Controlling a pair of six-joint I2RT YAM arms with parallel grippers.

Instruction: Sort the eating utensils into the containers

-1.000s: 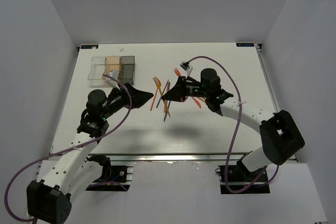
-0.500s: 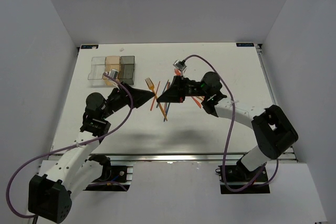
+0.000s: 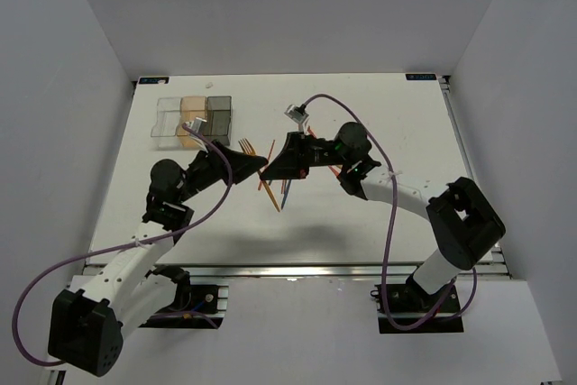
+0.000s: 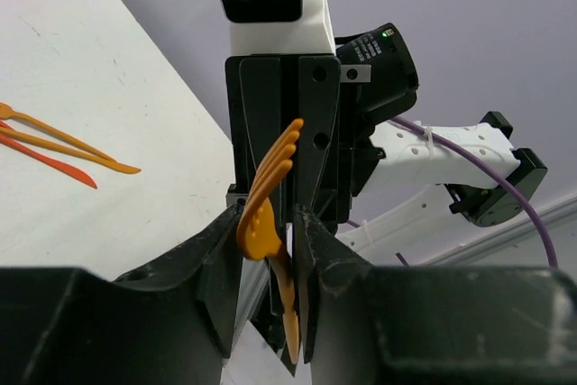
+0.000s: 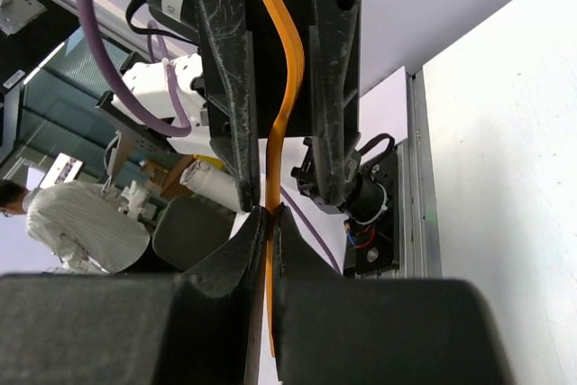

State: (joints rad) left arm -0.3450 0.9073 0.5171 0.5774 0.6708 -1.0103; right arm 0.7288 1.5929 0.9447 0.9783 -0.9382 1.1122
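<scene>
An orange fork (image 3: 245, 145) hangs in the air above the table's middle, tines pointing toward the containers (image 3: 192, 107). My right gripper (image 3: 271, 171) is shut on its handle (image 5: 270, 259). My left gripper (image 3: 262, 162) meets it tip to tip. In the left wrist view the fork (image 4: 269, 188) stands between my left gripper (image 4: 268, 223) jaws, its head against one finger. In the right wrist view the left fingers (image 5: 221, 69) flank the fork (image 5: 281, 87) with gaps on both sides, while my right gripper (image 5: 270, 214) pinches it. More utensils (image 3: 282, 188) lie on the table below.
The three joined boxes sit at the back left: clear (image 3: 165, 120), tan-orange (image 3: 192, 116), dark grey (image 3: 219, 113). Orange and red utensils (image 4: 63, 143) lie loose on the white table. Red pieces (image 3: 339, 171) lie under the right arm.
My right gripper has shifted left with the fork. My left gripper's jaws have narrowed from wide open to close around the fork. The right gripper has stayed shut on it.
</scene>
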